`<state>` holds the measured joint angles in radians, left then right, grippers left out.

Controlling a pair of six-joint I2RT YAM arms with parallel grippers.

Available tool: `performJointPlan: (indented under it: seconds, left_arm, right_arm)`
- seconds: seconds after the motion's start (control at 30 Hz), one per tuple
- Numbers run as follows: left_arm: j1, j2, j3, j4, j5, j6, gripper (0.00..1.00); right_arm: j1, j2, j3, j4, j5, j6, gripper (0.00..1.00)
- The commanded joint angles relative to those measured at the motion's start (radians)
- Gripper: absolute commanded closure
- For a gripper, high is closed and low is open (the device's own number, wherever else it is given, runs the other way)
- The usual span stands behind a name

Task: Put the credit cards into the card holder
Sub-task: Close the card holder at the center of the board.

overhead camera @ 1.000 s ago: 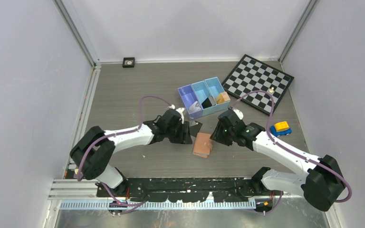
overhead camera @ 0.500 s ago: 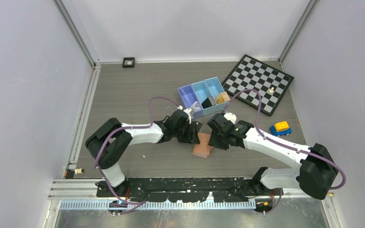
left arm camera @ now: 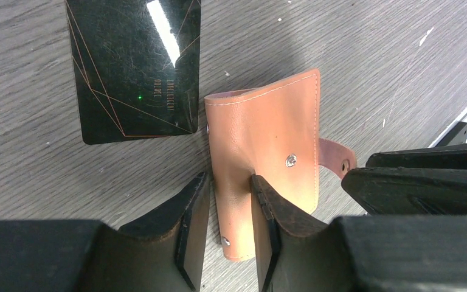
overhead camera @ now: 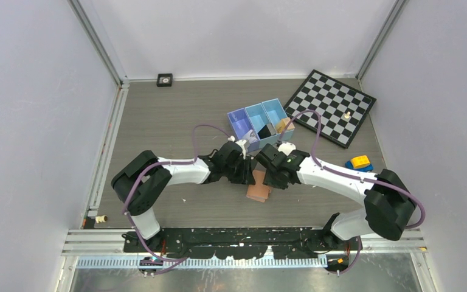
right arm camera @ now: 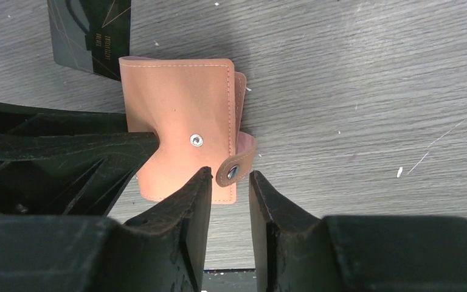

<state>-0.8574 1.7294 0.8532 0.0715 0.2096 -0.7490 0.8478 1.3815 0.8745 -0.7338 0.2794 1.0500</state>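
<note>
- Grey wood-grain bench [overhead camera: 158, 121], closed in by pale walls, carries everything.
- The card holder [overhead camera: 259, 185], salmon-tan and folded shut, lies flat near the bench's middle, between the 2 wrists.
- Its snap tab [right arm camera: 240, 161] curls round 1 long edge and sits off the stud, unfastened.
- 1 credit card [left arm camera: 134, 67], glossy black, lies flat on the bench just beside a far corner of the holder, outside it.
- The left fingers [left arm camera: 188, 231] straddle the holder's edge opposite the tab with a narrow gap. 1 is down beside the holder, the other over its cover. I cannot tell whether they pinch it.
- The right fingers [right arm camera: 188, 213] stand narrowly apart with their tips at the tab's end. The gap behind the tips is bare.
- Just beyond stands a blue 3-compartment bin [overhead camera: 238, 113].
- A chessboard [overhead camera: 331, 106] lies at the far right, with a yellow-and-blue toy car [overhead camera: 359, 163] nearer.
</note>
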Motion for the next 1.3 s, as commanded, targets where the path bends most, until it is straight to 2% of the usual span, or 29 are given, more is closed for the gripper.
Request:
performJointPlan:
  seconds: [0.0,0.27,0.37,0.73,1.03,1.27]
  left_arm:
    - [-0.011,0.028,-0.002,-0.019,-0.02,0.017,0.67]
    - [-0.012,0.027,-0.005,-0.02,-0.024,0.014,0.68]
    - [-0.015,0.023,-0.008,-0.019,-0.025,0.009,0.71]
    - [-0.024,0.016,-0.033,0.001,-0.037,-0.022,0.79]
    - [-0.023,0.018,-0.04,0.007,-0.035,-0.023,0.9]
    - [-0.023,0.017,-0.043,0.005,-0.038,-0.023,0.94]
  right_arm:
    - [0.007,0.023,0.045,0.003,0.05,0.018,0.68]
    - [0.014,0.024,0.051,-0.017,0.065,0.027,0.94]
    - [0.016,0.0,0.05,-0.022,0.073,0.034,0.99]
    - [0.017,-0.016,-0.046,0.214,0.006,-0.027,1.0]
    - [0.017,0.05,-0.058,0.259,-0.03,-0.081,1.0]
    - [0.016,0.086,-0.047,0.241,-0.026,-0.087,1.0]
